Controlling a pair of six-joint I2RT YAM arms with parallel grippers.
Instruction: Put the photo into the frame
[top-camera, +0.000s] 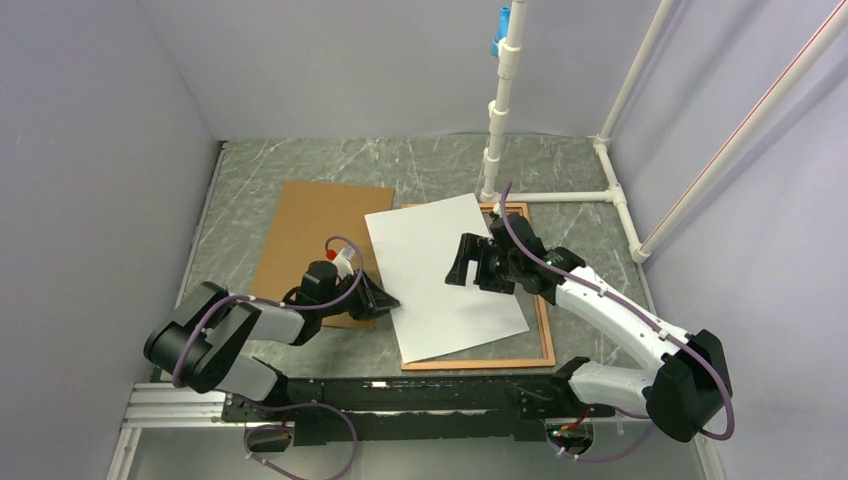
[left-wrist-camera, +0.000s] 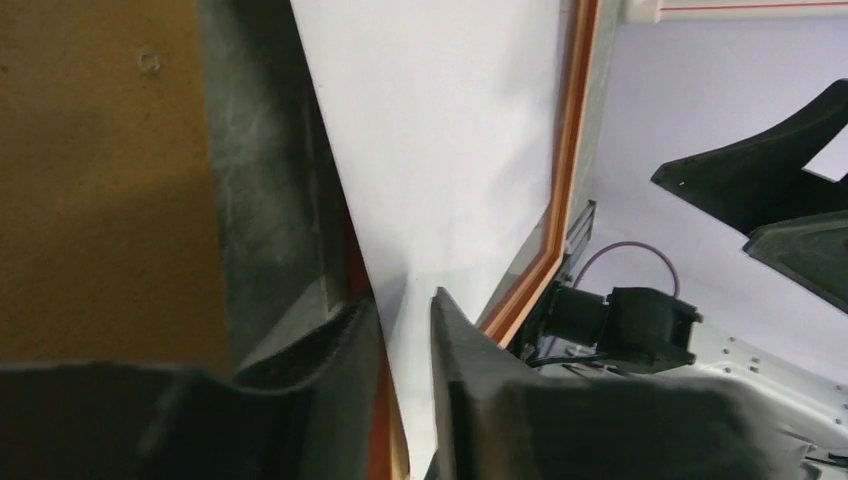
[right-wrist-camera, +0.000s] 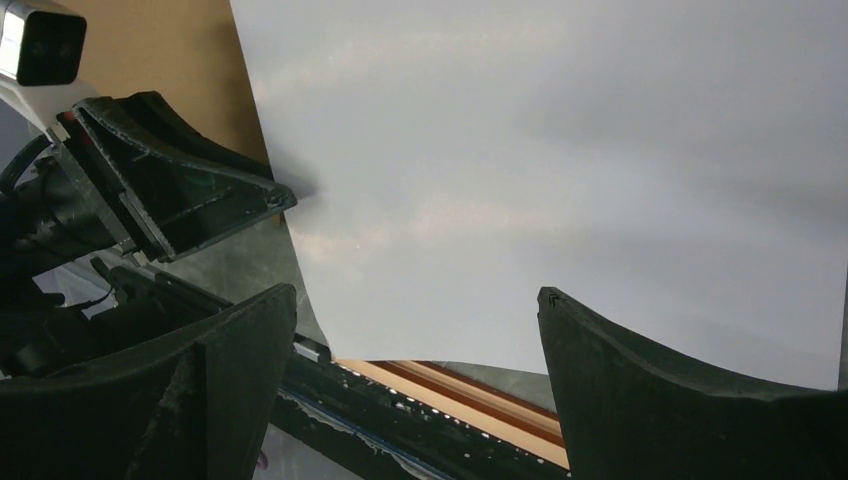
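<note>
Two grippers work the photo (top-camera: 440, 280), which lies white back up, skewed across the frame (top-camera: 480, 362). Its long axis is turned off the frame's, and its left edge hangs out past the frame toward the board (top-camera: 310, 220).

The left gripper (top-camera: 388, 300) is the nearer. The sheet stretches straight ahead of its fingertips, and the left wrist view shows the near edge entering the narrow slot between the fingers (left-wrist-camera: 452, 340). They are almost closed, but I cannot tell whether they truly clamp the paper.

The right gripper (top-camera: 458, 265) hovers over the middle of the sheet, its fingers (right-wrist-camera: 600, 360) spread wide and holding nothing. The photo is directly beneath and ahead of them.

As I judge it, squaring up means swinging the sheet about the left fingers until its edges run along the rails.

The printed side faces down. The frame's left rail and pane are covered by paper, and the right arm hides part of the right rail.
</note>
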